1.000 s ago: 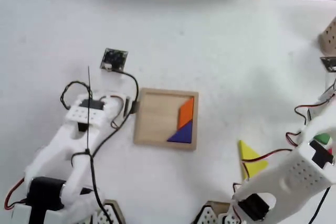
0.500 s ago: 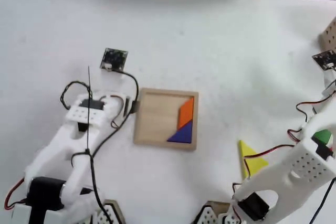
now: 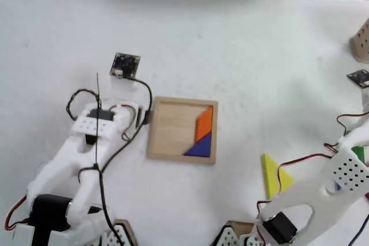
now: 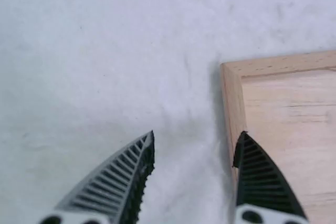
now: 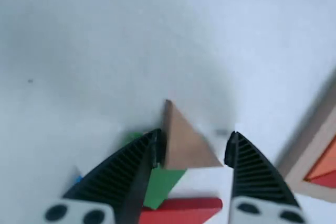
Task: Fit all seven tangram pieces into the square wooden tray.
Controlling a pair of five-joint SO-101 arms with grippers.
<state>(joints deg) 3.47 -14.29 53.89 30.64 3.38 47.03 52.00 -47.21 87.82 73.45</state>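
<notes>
The square wooden tray [image 3: 173, 128] lies mid-table with an orange piece [image 3: 204, 124] and a blue piece [image 3: 200, 147] in its right part. A yellow triangle [image 3: 274, 174] rests on the table to its right. My left gripper [image 4: 196, 136] is open at the tray's left corner [image 4: 233, 77], one finger over the rim and the other over the table. My right gripper [image 5: 194, 134] is at the table's right edge, holding a tan triangle [image 5: 184, 142]. That triangle is above a green piece [image 5: 157, 190] and a red piece [image 5: 184, 208].
A small circuit board [image 3: 125, 64] on a black cable lies behind the left arm [image 3: 75, 154]. Another board [image 3: 358, 77] and a wooden block [image 3: 361, 41] sit at the far right. A wooden edge with orange inside [image 5: 320, 163] shows beside the right gripper.
The right arm has swung toward the table's right edge, uncovering more of the yellow triangle. The left arm and the tray have not moved.
</notes>
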